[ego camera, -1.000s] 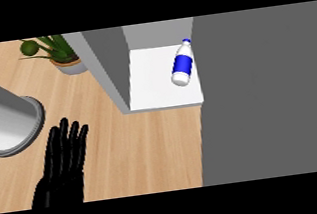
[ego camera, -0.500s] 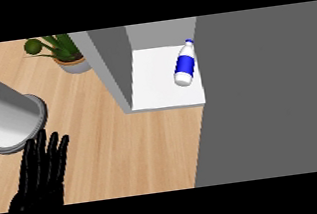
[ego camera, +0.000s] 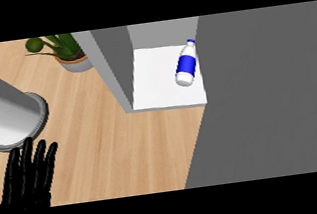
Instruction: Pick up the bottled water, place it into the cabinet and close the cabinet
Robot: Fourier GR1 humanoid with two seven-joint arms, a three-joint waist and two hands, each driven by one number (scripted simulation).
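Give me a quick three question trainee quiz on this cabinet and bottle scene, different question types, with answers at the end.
1. True or false: the bottled water lies on its side inside the cabinet.
2. Multiple choice: the potted plant stands A) left of the cabinet, B) inside it, C) under the left hand.
3. Fill in: the left hand's fingers are ____ and hold nothing.

Key: 1 true; 2 A; 3 straight.

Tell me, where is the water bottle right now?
In the head view the bottle lies on its side on the cabinet's white shelf, upper middle, right of the grey cabinet wall and far from the robot hand.
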